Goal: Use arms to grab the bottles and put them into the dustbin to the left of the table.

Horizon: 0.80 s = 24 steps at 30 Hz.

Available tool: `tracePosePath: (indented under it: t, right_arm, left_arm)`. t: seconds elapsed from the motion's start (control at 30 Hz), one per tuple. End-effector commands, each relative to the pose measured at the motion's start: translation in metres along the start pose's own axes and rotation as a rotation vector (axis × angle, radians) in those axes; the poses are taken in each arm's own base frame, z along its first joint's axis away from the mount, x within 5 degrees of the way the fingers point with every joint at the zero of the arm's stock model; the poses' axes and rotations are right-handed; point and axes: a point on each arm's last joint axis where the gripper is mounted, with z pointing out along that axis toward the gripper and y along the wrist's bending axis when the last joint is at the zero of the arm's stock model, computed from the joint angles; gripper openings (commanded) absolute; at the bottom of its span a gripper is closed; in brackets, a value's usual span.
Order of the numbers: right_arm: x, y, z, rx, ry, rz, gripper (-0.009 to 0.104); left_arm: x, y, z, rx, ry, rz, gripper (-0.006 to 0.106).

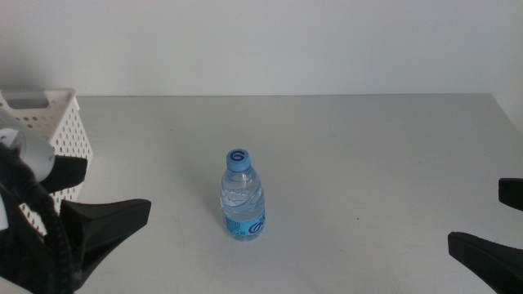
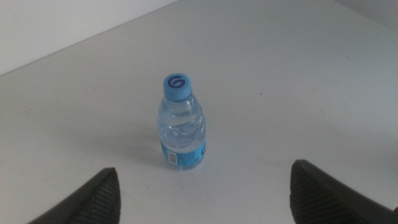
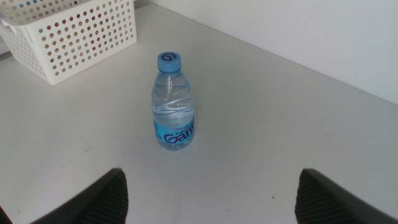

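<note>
Standing upright on table [image 1: 368, 147], water bottle [image 1: 243, 196] is being faced by left gripper [image 2: 202, 193] — jaws spread wide, bottle ahead between them, well apart; right gripper [image 3: 208, 196] likewise open — farther.

Left hand [image 1: 82, 204] low at the left edge, right hand [image 1: 498, 224] opposite, both jaws spread wide.

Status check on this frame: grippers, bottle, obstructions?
Left gripper open, right gripper open, both short of water bottle. Bottle upright on table. Dustbin at left. Nothing in the way.
</note>
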Motion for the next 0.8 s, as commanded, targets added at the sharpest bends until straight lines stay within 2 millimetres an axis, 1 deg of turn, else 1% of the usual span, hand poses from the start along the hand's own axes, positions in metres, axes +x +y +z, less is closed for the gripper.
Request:
tracePosePath:
  t: [0.0, 0.07, 0.13, 0.23, 0.33, 0.47, 0.6, 0.7, 0.77]
  right_arm:
    - [-0.014, -0.002, -0.003, 0.016, -0.09, -0.007, 0.094]
    - [-0.014, -0.002, -0.003, 0.016, -0.09, -0.007, 0.094]
    - [-0.014, -0.002, -0.003, 0.016, -0.09, -0.007, 0.094]
    - [-0.014, -0.002, -0.003, 0.016, -0.09, -0.007, 0.094]
    - [-0.014, -0.002, -0.003, 0.016, -0.09, -0.007, 0.094]
    - [-0.014, -0.002, -0.003, 0.016, -0.09, -0.007, 0.094]
    - [-0.014, -0.001, -0.003, 0.015, -0.09, -0.006, 0.094]
    - [-0.014, -0.001, -0.003, 0.015, -0.09, -0.006, 0.094]
    - [-0.014, -0.001, -0.003, 0.015, -0.09, -0.006, 0.094]
  left_arm:
    - [-0.014, 0.0, -0.004, -0.007, -0.104, 0.004, 0.093]
    - [-0.014, 0.002, 0.001, -0.027, -0.109, 0.019, 0.093]
    - [-0.01, 0.003, 0.008, -0.031, -0.128, 0.03, 0.093]
    - [-0.001, 0.003, 0.02, -0.036, -0.22, 0.09, 0.093]
    - [0.013, 0.003, 0.033, -0.032, -0.32, 0.092, 0.093]
    - [0.043, 0.007, 0.049, -0.048, -0.408, 0.038, 0.093]
    - [0.069, 0.01, 0.058, -0.065, -0.495, -0.013, 0.093]
    - [0.079, 0.012, 0.064, -0.068, -0.509, -0.044, 0.093]
    - [0.079, 0.012, 0.069, -0.07, -0.5, -0.037, 0.093]
